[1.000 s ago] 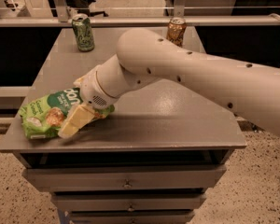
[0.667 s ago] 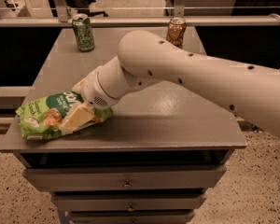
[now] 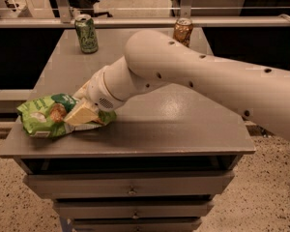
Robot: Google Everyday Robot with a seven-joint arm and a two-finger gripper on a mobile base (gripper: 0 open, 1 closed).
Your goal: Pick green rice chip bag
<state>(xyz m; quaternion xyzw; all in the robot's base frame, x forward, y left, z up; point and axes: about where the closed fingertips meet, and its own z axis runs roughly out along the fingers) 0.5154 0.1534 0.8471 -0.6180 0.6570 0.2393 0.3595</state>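
Observation:
The green rice chip bag (image 3: pixel 43 116) lies crumpled at the front left corner of the grey table (image 3: pixel 183 129). My gripper (image 3: pixel 83 114) reaches in from the right at the end of the big cream arm and is shut on the bag's right half. One pale finger (image 3: pixel 79 115) lies across the top of the bag; the other shows at its far side. The bag's right end sits beneath my wrist (image 3: pixel 104 93).
A green drink can (image 3: pixel 86 34) stands at the back left of the table and a brown can (image 3: pixel 182 31) at the back right. A rail runs behind the table. Drawers sit below the front edge (image 3: pixel 130 191).
My gripper has closed in on the bag, and the bag still lies on the table. The cans have not moved.

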